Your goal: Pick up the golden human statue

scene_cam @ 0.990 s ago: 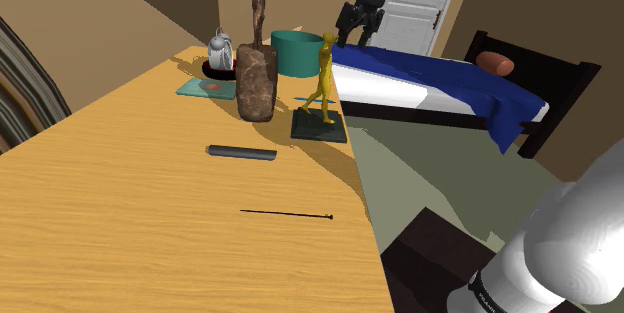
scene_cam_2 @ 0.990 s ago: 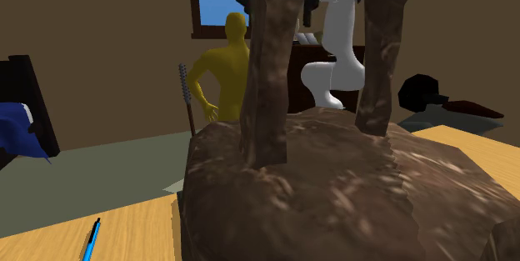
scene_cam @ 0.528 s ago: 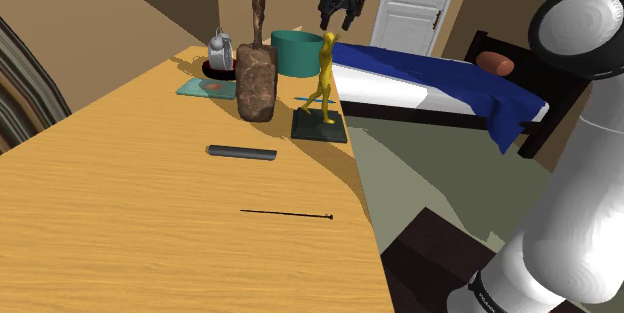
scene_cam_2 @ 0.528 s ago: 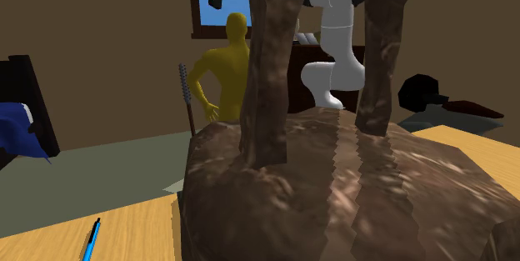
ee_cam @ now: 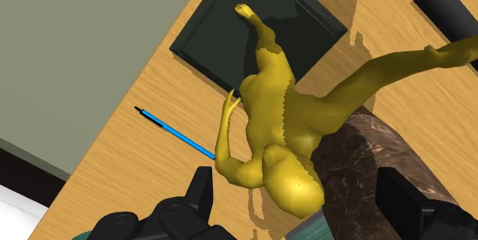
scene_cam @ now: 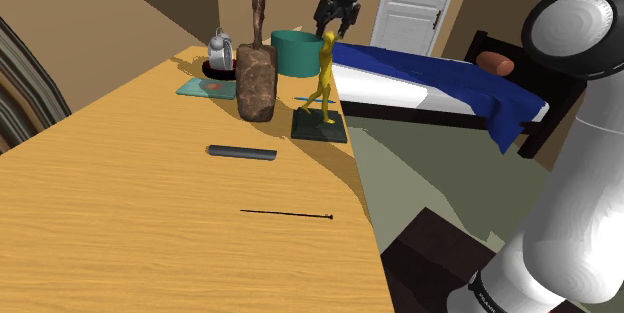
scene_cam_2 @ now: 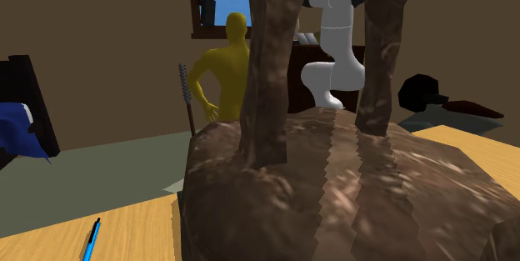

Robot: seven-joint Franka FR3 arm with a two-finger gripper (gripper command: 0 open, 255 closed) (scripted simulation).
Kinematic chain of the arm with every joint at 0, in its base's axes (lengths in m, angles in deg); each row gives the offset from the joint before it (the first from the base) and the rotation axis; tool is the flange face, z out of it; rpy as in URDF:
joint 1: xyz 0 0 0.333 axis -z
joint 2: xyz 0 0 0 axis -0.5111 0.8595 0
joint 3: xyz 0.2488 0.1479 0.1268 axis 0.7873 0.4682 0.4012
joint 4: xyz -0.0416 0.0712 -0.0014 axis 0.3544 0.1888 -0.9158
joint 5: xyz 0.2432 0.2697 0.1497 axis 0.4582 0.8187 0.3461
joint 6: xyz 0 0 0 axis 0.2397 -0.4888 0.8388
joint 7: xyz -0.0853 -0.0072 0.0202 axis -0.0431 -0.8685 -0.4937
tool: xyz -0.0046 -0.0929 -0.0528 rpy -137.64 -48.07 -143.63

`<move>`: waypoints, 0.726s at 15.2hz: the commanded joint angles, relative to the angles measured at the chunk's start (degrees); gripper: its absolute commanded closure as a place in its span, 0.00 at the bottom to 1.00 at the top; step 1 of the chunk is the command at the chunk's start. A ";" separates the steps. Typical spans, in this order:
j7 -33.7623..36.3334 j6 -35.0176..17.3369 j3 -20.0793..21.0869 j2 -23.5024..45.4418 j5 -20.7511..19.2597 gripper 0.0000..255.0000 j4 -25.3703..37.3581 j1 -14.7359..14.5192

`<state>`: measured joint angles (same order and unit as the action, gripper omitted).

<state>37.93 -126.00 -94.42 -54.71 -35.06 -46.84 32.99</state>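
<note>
Tabletop of light wood is lying nearest to us in the shoulder view. On it we are seeing first a thin black rod, then a short dark cylinder. Behind these, close to the table's edge on the shoulder view's right, the golden human statue is standing upright on its dark square base, with the legs in a stride. Just beside it, toward that view's left, a tall brown sculpture is rising from a rough block. From the wrist we are seeing a blue pen lying on the wood near the base. Farther back a teal pot and an alarm clock are standing. The gripper is hovering just above the statue's head. In the wrist view its jaws are standing wide apart, with the golden head between the fingers and clear of both. Beyond the table a bed with a blue blanket and a white door are showing.
</note>
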 commanded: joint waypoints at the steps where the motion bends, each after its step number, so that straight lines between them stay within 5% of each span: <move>1: -0.02 -1.26 0.02 -0.18 -0.02 0.00 -1.40 -0.05; 2: -0.02 -1.25 0.02 -0.16 -0.02 0.00 -1.37 -0.05; 3: -0.03 -1.30 0.02 -0.24 -0.02 1.00 -1.50 -0.05; 11: -0.05 -1.24 0.01 -0.17 -0.01 1.00 -1.36 -0.03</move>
<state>37.88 -127.25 -94.40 -54.90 -35.07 -48.18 32.95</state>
